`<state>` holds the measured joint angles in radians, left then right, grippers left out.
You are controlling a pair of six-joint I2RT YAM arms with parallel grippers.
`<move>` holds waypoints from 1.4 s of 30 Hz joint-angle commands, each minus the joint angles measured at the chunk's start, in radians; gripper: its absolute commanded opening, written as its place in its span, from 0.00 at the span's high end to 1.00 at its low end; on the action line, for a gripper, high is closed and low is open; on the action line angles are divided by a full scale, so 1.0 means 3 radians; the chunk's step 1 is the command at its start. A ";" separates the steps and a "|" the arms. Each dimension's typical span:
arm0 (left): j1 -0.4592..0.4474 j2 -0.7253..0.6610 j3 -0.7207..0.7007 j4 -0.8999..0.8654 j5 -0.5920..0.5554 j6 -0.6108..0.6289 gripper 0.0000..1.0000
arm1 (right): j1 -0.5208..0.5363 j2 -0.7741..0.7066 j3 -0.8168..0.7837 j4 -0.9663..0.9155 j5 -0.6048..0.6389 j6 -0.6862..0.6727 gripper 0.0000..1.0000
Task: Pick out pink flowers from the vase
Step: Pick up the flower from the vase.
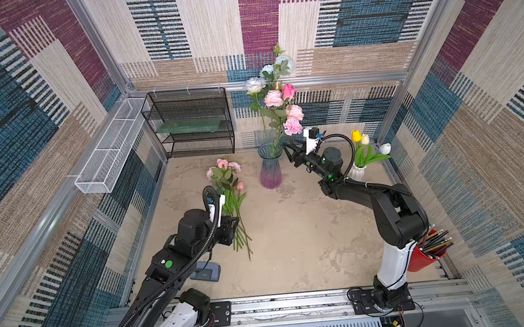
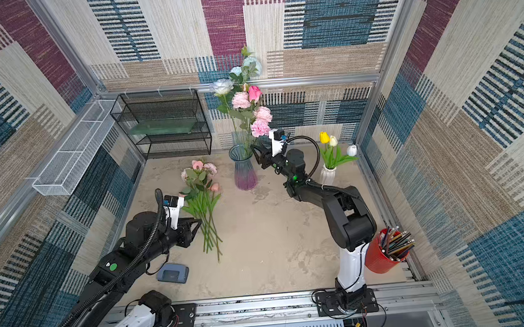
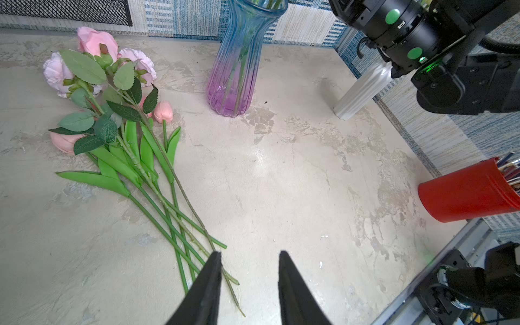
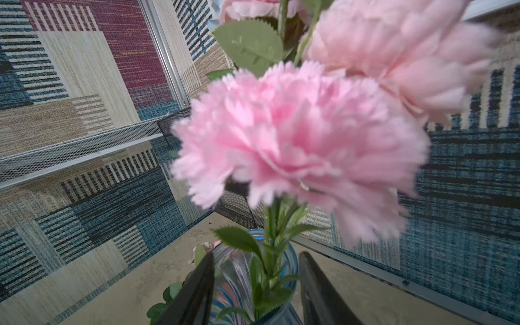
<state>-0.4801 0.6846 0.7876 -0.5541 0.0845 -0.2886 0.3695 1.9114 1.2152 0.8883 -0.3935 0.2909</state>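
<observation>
Two arms: the right arm (image 1: 389, 213) reaches the vase (image 1: 270, 173) at far centre; the left arm (image 1: 190, 235) sits near left, well apart from it.
Left jaws: released, grasping nothing, tips well above the tabletop.
Pile: pink flowers (image 3: 112, 84) lie on the tabletop (image 1: 304, 229), heads far, stems near.
Right jaws: parted, one on each side of a flower stem, not clenched on anything.
Key relation: the lowest ruffled head (image 4: 295, 146) hangs just above the right jaws, and its stem (image 4: 268, 222) runs upright between them into the vase.
Next move, judged: the right jaws clench on that stem and lift along its axis.
</observation>
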 commanded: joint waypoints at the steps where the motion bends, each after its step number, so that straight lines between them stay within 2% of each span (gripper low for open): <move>1: 0.0000 -0.0007 -0.0007 0.0038 -0.0045 0.0032 0.63 | -0.0011 0.0090 0.0088 0.0118 -0.0109 0.0091 0.53; 8: -0.0005 0.0031 -0.0028 0.0073 -0.0084 0.0010 0.62 | -0.0090 0.0218 0.0137 0.0373 -0.0361 0.0310 0.73; 12: -0.0005 0.0054 -0.0033 0.0083 -0.0051 0.0055 0.62 | -0.0122 0.0188 0.0152 0.0424 -0.0565 0.0327 0.86; 15: -0.0005 0.0061 -0.0042 0.0113 0.0002 0.0088 0.61 | -0.0123 0.0109 0.0146 0.0391 -0.0605 0.0287 0.92; 21: -0.0003 0.0068 -0.0086 0.0163 0.0060 0.0086 0.62 | -0.0124 -0.0145 0.0104 0.0241 -0.0671 0.0194 0.96; 25: -0.0005 0.0046 -0.0104 0.0180 0.0043 0.0118 0.62 | -0.0092 -0.0417 0.0036 -0.0005 -0.0606 -0.0040 0.97; 30: -0.0005 0.0021 -0.0143 0.0231 0.0132 0.0113 0.62 | -0.0040 -0.0891 -0.0066 -0.0374 -0.0464 -0.0396 0.98; 42: -0.0005 -0.0111 -0.0184 0.0272 0.0040 0.0171 0.63 | -0.0035 -0.1997 -0.0192 -0.0889 -0.0432 -0.0539 1.00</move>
<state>-0.4824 0.6575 0.7395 -0.5049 0.1070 -0.2546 0.3576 1.3621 1.1687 0.6697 -0.5308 0.1520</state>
